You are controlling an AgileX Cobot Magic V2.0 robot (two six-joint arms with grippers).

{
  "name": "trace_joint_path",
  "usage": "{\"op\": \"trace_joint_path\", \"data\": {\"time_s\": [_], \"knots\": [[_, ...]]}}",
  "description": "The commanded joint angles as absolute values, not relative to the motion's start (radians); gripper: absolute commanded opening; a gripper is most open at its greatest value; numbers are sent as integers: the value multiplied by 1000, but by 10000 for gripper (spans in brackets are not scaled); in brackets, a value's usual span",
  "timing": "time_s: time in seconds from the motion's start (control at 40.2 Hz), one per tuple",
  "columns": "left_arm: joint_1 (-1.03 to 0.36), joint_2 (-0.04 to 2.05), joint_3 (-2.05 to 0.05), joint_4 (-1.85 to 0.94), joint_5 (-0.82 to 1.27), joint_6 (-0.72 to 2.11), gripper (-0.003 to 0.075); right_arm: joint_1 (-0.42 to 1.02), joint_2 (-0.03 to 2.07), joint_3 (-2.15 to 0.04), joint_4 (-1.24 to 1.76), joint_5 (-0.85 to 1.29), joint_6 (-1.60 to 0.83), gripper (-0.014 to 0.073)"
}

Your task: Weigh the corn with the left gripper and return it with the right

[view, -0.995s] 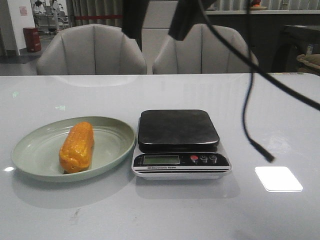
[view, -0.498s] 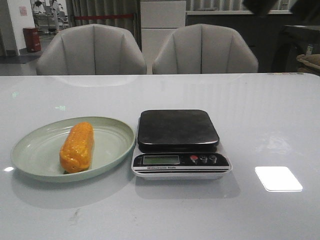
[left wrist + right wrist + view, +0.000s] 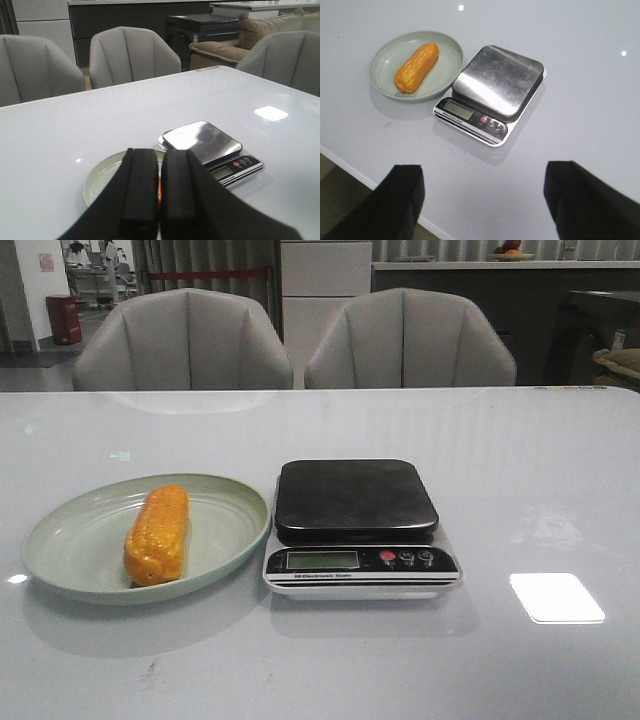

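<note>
The corn (image 3: 157,535), a stubby orange-yellow cob, lies in a pale green plate (image 3: 225,515) at the left of the table. A digital scale (image 3: 355,502) with a bare dark platform stands just right of the plate. Neither gripper shows in the front view. In the left wrist view my left gripper (image 3: 160,152) is shut and empty, high above the plate (image 3: 100,175); a sliver of corn (image 3: 159,187) shows between the fingers, beside the scale (image 3: 202,140). My right gripper (image 3: 482,170) is wide open and empty, high above the table, with the corn (image 3: 416,67), plate (image 3: 447,57) and scale (image 3: 497,80) below.
Two grey chairs (image 3: 185,340) (image 3: 408,338) stand behind the table's far edge. A bright patch of reflected light (image 3: 556,597) lies right of the scale. The table's front edge (image 3: 350,170) shows in the right wrist view.
Dark arm parts and a hanging black cable that crossed the top and right of the front view have moved up and out of it. The corn stays in the plate.
</note>
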State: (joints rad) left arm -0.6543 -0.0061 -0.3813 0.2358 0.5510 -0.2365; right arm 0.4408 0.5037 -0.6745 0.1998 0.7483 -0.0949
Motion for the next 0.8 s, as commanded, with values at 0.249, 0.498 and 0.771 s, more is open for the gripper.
{"op": "trace_joint_path", "data": {"time_s": [0.249, 0.498, 0.771], "knots": [[-655, 4, -407, 243, 476, -239, 134, 435, 126, -414, 197, 409, -107, 597], [-655, 4, -407, 243, 476, -239, 134, 435, 76, -212, 192, 162, -114, 597], [-655, 4, -407, 243, 476, -239, 134, 435, 76, -174, 195, 47, -113, 568]]}}
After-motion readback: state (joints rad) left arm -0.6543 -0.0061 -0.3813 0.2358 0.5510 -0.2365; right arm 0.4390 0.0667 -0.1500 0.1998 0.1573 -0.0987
